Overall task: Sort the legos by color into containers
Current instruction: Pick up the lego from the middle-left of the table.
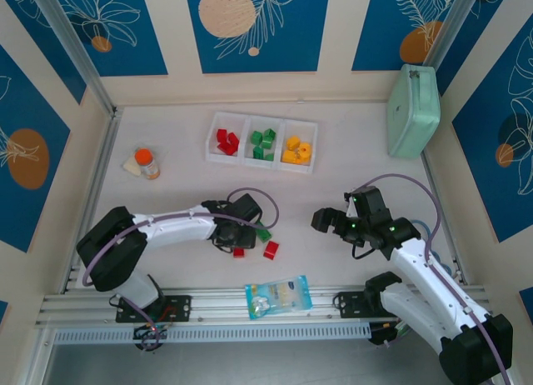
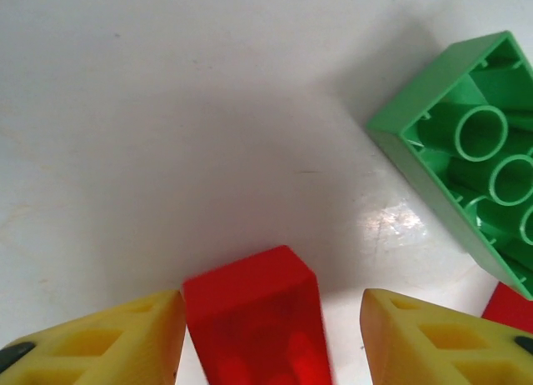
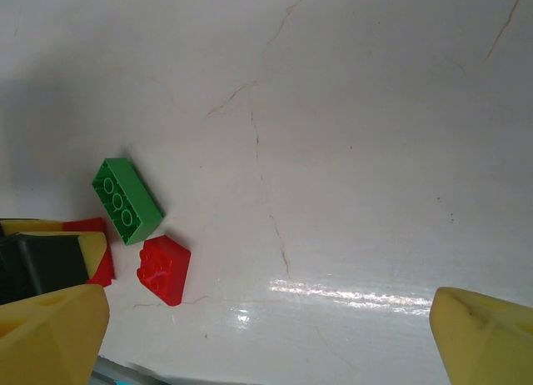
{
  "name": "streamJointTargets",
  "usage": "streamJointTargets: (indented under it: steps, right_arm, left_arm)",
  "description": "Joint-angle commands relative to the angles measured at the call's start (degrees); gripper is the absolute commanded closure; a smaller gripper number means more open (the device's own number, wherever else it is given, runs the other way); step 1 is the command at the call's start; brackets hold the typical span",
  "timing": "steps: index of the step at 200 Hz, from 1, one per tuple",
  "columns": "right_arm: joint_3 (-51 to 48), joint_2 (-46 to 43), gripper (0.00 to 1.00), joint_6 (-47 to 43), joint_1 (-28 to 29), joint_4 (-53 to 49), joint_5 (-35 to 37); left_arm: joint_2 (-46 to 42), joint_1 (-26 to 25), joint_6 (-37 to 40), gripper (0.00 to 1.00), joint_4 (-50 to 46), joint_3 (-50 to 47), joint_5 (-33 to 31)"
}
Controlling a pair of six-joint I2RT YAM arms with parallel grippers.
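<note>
A red lego (image 2: 254,318) lies between the left jaws, apart around it, near the bench's near edge. The right jaws are wide apart. Closing off-centre could twist it against the green lego (image 2: 466,152).

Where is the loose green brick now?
The green brick lies hollow side up on the table, just right of the left gripper, beside the red brick between its fingers.

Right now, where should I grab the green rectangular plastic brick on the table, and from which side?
Pinch the green rectangular plastic brick across its two long side walls, coming straight down from above. It lies flat, hollow underside up, so those walls are parallel and the narrower span; a small red plastic brick sits by one short end.
</note>
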Motion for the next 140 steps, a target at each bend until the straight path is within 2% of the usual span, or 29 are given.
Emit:
streamJointTargets:
  steps: [1, 81, 140]
  right_arm:
    - [-0.50, -0.50, 0.01, -0.54, -0.36, -0.83, -1.63]
    - [-1.27, -0.41, 0.00, -0.94, -0.36, -0.27, -2.13]
    - [-1.52, -0.67, 0.00, -0.81, -0.45, -0.18, -1.86]
  left_arm:
    - [1.37, 0.26, 0.00, 0.43, 2.61, -0.69, 2.87]
    - [5.03, 0.31, -0.15, 0.57, 0.80, 0.19, 2.01]
    - [1.80, 0.35, 3.16, 0.66, -1.29, 0.88, -0.37]
